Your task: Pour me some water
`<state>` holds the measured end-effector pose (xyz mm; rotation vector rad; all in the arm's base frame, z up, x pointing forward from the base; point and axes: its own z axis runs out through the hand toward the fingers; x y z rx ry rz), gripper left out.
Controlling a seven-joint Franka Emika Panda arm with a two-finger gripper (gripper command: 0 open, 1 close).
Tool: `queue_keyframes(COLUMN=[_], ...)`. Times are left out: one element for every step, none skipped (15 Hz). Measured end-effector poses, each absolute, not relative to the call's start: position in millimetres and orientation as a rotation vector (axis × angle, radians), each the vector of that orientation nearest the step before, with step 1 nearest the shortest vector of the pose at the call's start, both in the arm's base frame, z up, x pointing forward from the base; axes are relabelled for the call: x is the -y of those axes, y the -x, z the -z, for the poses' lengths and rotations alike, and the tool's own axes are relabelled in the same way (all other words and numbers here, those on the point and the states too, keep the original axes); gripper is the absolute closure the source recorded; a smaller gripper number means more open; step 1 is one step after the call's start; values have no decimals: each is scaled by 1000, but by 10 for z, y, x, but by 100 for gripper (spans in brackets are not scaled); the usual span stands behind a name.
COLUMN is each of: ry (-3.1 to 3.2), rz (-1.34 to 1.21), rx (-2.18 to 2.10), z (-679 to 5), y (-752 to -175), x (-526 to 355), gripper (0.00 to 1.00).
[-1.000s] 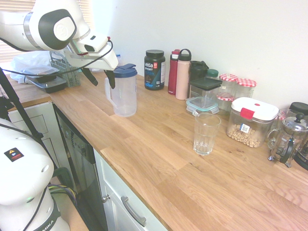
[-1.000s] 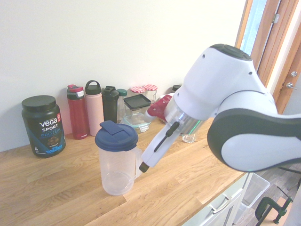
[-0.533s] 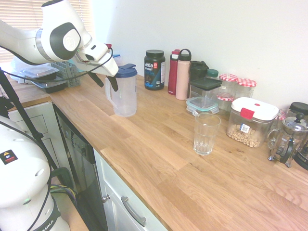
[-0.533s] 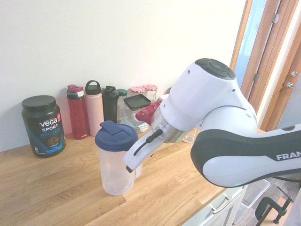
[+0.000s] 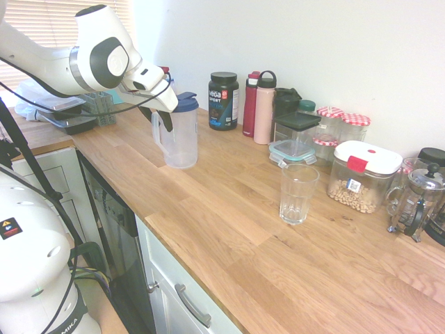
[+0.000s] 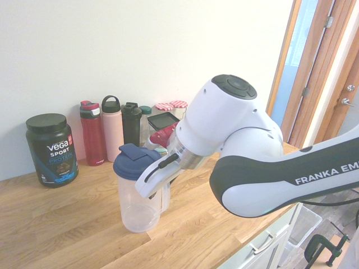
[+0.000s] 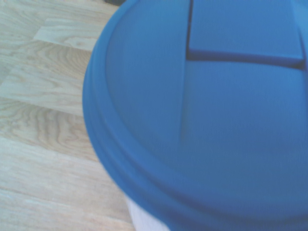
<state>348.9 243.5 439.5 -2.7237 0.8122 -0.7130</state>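
Note:
A clear plastic pitcher (image 5: 179, 142) with a blue lid (image 5: 182, 103) stands on the wooden counter (image 5: 229, 209), its handle turned toward the arm. My gripper (image 5: 161, 115) is at that handle, just below the lid's rim. In the second exterior view the gripper (image 6: 152, 182) reaches in against the handle side of the pitcher (image 6: 133, 204). The blue lid (image 7: 216, 120) fills the wrist view from close above. An empty drinking glass (image 5: 298, 193) stands apart to the right on the counter. Whether the pitcher holds water does not show.
Along the wall stand a black protein tub (image 5: 223, 101), a red and a pink bottle (image 5: 263, 108), food containers (image 5: 295, 136), a jar of chickpeas (image 5: 361, 177) and a French press (image 5: 416, 202). A dish rack (image 5: 66, 111) is behind the arm. The counter's front edge runs above the cabinets.
The arm has swung in and down, bringing the gripper from beside the pitcher to its handle under the lid. The pitcher and the glass have not moved.

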Motion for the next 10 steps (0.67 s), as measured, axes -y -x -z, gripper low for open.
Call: queue_keyframes(ry=[2727,2730,2733,2736,2738,2739,2739,2737,2735,2733], rz=[713,713,710,708,704,702,702,702,702,701], rx=[-813,-816,-817,-817,-819,-823,-826,-831,-836,-840], z=[-4386,-4379,-4373,-4365,-4355,-4349,-4350,-4355,-4358,-4361], y=[-3524,-3561,-3594,-3625,-3644,-3659,-3671,-3681,-3689,-3695], x=[-2444,-2452,-2460,-2462,-2458,-2444,-2428,-2411,-2396,-2384], gripper=[100,100,100,100,100,100,100,100,100,100])
